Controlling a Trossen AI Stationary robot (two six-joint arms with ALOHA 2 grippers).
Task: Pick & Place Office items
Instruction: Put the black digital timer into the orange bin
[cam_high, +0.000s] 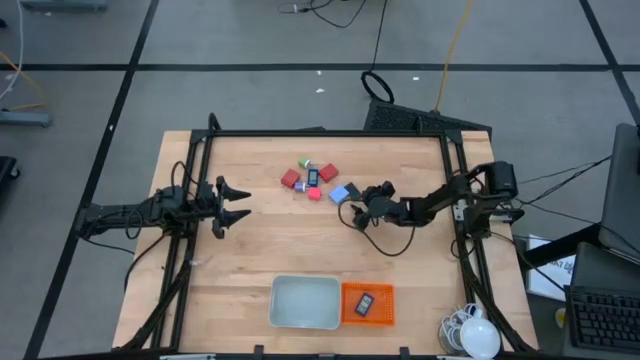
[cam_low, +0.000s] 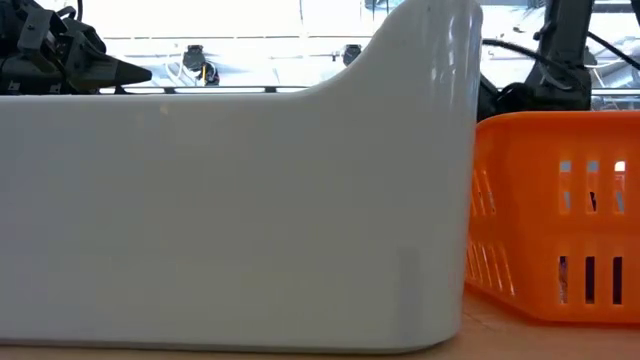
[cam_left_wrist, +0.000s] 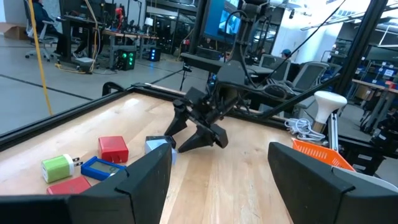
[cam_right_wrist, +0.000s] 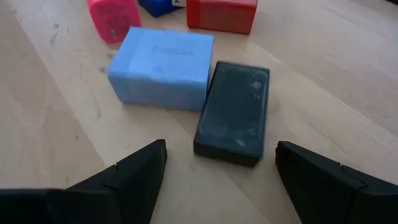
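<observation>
**Right wrist view: spread fingers flanking a black flat piece**

Right wrist view is showing the right gripper (cam_right_wrist: 214, 177) hanging low over the wooden table (cam_right_wrist: 348, 74) with its fingers standing wide apart and holding nothing. Between and just ahead of them a black flat piece (cam_right_wrist: 233, 115) is lying on the wood, touching the side of a light blue block (cam_right_wrist: 163, 65). Beyond these, a pink block (cam_right_wrist: 114, 18) and a red block (cam_right_wrist: 222, 14) are sitting close together.

From above, the right gripper (cam_high: 358, 207) is sitting beside the cluster of office items (cam_high: 315, 180) at the table's middle. The left gripper (cam_high: 238, 203) is waiting at the left side, well apart from the cluster, fingers spread and empty. At the near edge, a second black flat piece (cam_high: 366, 303) is lying inside the orange mesh basket (cam_high: 368, 318), which is standing just beside the grey tray (cam_high: 305, 302).
</observation>
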